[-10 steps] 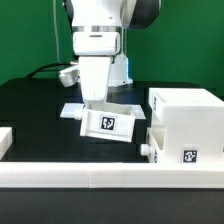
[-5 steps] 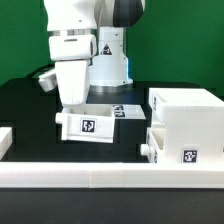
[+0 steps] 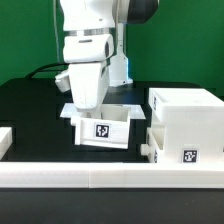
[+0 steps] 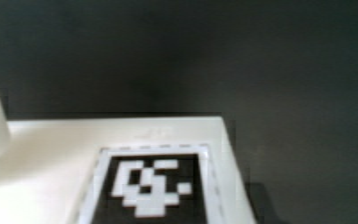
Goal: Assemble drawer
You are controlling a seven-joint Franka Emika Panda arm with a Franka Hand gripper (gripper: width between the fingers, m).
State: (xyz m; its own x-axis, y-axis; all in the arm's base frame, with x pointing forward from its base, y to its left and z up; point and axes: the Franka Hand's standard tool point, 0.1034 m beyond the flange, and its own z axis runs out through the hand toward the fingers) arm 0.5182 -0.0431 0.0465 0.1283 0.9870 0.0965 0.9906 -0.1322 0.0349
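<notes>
At the middle of the black bench [image 3: 30,105], the white arm's end effector [image 3: 94,106] reaches down into a small white open-top plastic tray [image 3: 103,130] and holds it by one wall, the fingers themselves hidden. Its black-and-white square tag [image 4: 151,185] shows low in the wrist view. Just beside it, toward the exterior view's right, stands the large boxy white housing [image 3: 190,112], with the second knobbed tray [image 3: 172,150] before it — both behind a long low white rail [image 3: 100,178].

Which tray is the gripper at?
The centre tray, directly under the gripper; the other tray sits low against the housing at the exterior view's right.
</notes>
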